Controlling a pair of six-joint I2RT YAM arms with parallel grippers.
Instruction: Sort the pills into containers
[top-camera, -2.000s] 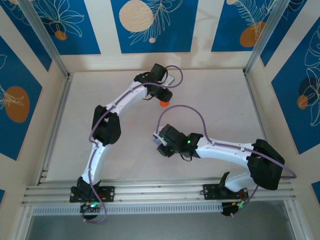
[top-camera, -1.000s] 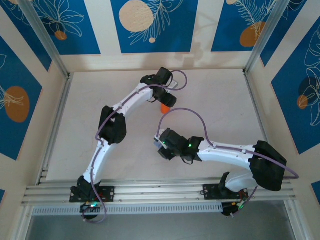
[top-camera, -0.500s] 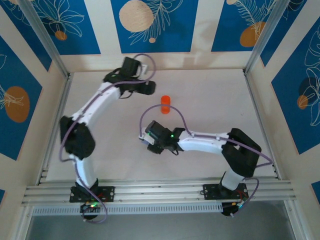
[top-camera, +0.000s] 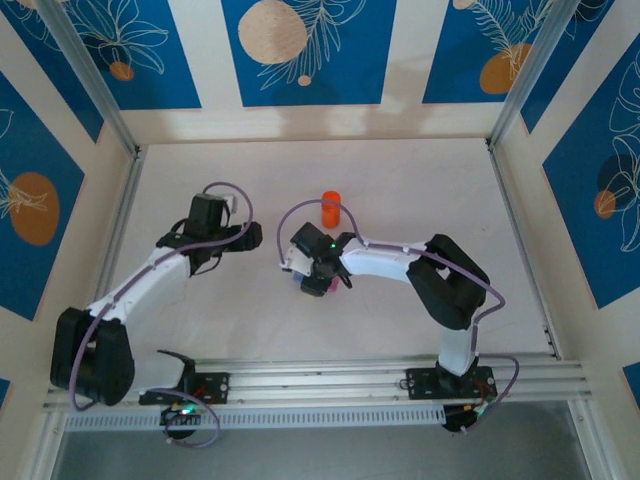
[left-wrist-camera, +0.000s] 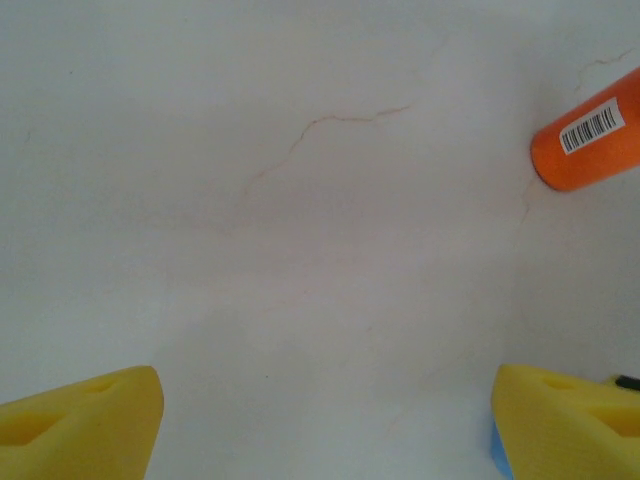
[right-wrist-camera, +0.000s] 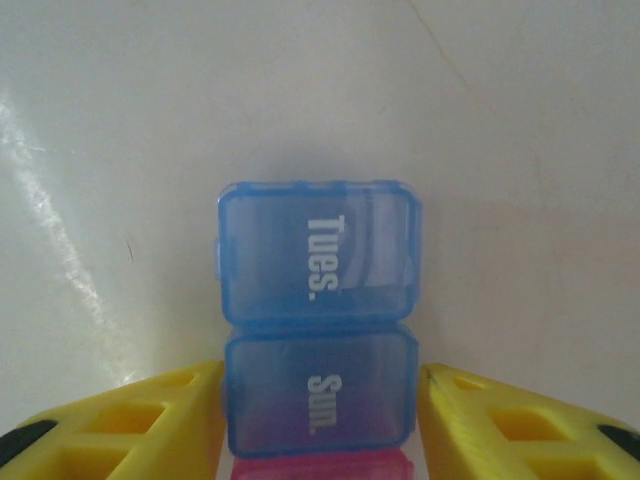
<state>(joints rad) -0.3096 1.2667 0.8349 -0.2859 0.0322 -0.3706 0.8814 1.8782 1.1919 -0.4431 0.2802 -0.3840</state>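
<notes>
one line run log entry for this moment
left end effector: open, empty | right end effector: straddling pill organiser at purple box, grip unclear | orange bottle: upright, apart from both

The pink box (right-wrist-camera: 318, 466) runs off the bottom edge.

Blue, purple and pink containers (right-wrist-camera: 318, 350) lie flat, closed, joined together
</notes>
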